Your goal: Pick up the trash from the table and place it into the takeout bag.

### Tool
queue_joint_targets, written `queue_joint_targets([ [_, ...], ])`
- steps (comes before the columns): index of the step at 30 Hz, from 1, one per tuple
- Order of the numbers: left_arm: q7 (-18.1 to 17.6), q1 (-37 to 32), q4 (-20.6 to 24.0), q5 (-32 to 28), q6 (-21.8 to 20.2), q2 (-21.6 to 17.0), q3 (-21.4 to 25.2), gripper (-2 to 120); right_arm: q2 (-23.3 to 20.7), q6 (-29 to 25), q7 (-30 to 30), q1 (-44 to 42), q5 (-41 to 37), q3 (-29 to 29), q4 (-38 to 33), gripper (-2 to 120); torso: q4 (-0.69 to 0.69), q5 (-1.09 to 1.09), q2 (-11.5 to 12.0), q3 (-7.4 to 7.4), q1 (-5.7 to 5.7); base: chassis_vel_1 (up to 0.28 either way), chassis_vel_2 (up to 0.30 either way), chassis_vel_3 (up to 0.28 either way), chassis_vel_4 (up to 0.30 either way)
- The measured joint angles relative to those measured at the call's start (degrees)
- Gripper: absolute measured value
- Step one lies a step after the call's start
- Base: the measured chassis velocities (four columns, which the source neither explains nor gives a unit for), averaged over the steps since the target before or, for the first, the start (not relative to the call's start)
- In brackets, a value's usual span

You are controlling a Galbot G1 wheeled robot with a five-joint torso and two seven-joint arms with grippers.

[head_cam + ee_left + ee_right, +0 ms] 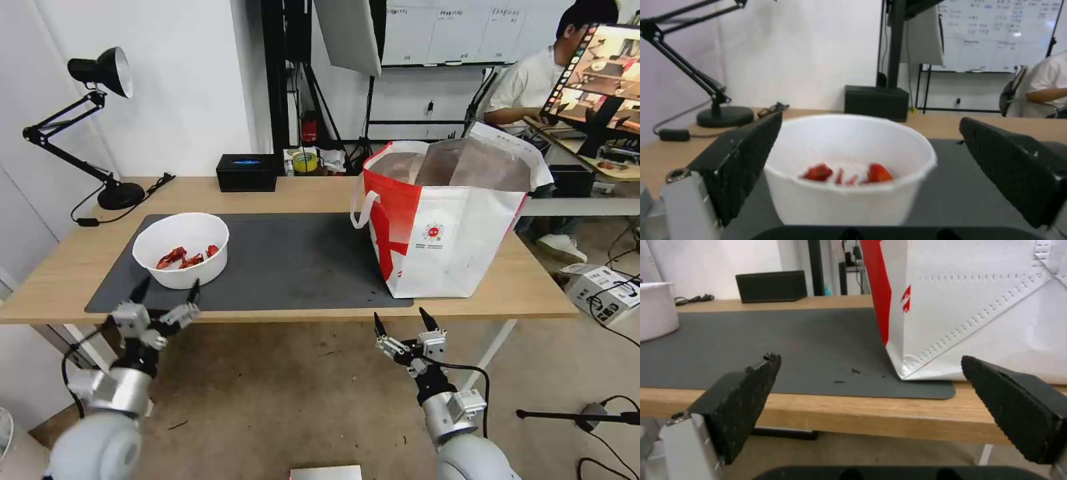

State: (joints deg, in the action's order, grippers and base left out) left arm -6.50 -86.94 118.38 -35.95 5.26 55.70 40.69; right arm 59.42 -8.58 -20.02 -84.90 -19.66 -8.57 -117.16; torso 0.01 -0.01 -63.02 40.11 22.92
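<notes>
- Light wood forms the table (280, 193) in the head view, with a dark grey mat (293, 263) across its middle; every place below is given relative to that mat.
- On the mat's left end stands the white bowl (181, 249), upright, with red shell scraps (187, 257) inside it.
- On the mat's right end stands the takeout bag (447, 227), its mouth open to the silver lining, part of its base reaching past the mat's right edge onto bare wood.
- Behind the mat, a black box (247, 173) sits near the table's far edge; beyond the mat's far left corner a black desk lamp (100, 127) rests on the wood.
- The left gripper (167, 291) hangs at the mat's near edge, just before the bowl, its fingers spread apart and holding nothing.
- The right gripper (402, 321) is below and in front of the mat's near right corner, off the table, fingers likewise parted and empty.
- Left wrist view: the bowl (849, 166) sits on the mat between the two wide-spread black pads (744, 160); contact cannot be told.
- Right wrist view: the right gripper (871, 393) faces the table edge, pads apart, the bag (978, 306) on the mat's corner ahead and dark crumbs (853, 373) lying on the mat beside it.
</notes>
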Motion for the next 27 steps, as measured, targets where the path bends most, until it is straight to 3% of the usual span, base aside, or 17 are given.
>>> queue_joint_targets([
  [2,-0.76,0.83,-0.33,-1.66,-0.76,-1.58,0.22,100,0.0,0.0,0.0,0.0,0.0,0.0,0.0,100,-0.01,0.01,0.0,0.0,0.0,0.0,0.0,0.0,0.0],
  [6,-4.77,6.58,-3.58,-12.12,-6.32,-9.69,-0.67,100,-0.02,0.02,0.0,0.02,-0.02,-0.02,-0.01,100,-0.03,0.0,0.0,0.0,0.01,0.0,0.0,0.0,0.0],
  [11,-8.83,8.86,-5.46,-20.07,-10.73,-13.85,-1.01,100,-0.03,0.03,0.0,0.03,-0.03,-0.02,-0.02,100,0.02,0.0,0.0,0.0,0.0,0.0,0.0,0.0,0.0],
  [14,-10.53,14.83,-8.94,-26.59,-16.19,-16.89,-4.24,100,-0.03,0.03,0.01,0.04,-0.04,-0.02,-0.03,100,-0.01,-0.02,0.0,0.0,0.0,0.0,0.0,0.0,0.0],
  [15,-10.53,14.83,-8.94,-26.59,-16.19,-16.89,-4.24,100,-0.03,0.03,0.01,0.04,-0.04,-0.02,-0.03,100,-0.01,-0.02,0.0,0.0,0.0,0.0,0.0,0.0,0.0],
  [18,-11.05,20.61,-12.28,-33.01,-21.5,-18.61,-6.88,100,-0.03,0.03,0.01,0.04,-0.06,-0.03,-0.03,100,-0.02,0.01,0.0,0.0,0.01,0.0,0.0,0.0,0.0],
  [27,-14.99,28.09,-17.03,-38.94,-32.08,-20.19,-10.92,100,-0.03,0.03,0.02,0.04,-0.07,-0.03,-0.06,100,-0.01,0.01,0.0,0.0,0.0,0.0,0.0,0.0,0.0],
])
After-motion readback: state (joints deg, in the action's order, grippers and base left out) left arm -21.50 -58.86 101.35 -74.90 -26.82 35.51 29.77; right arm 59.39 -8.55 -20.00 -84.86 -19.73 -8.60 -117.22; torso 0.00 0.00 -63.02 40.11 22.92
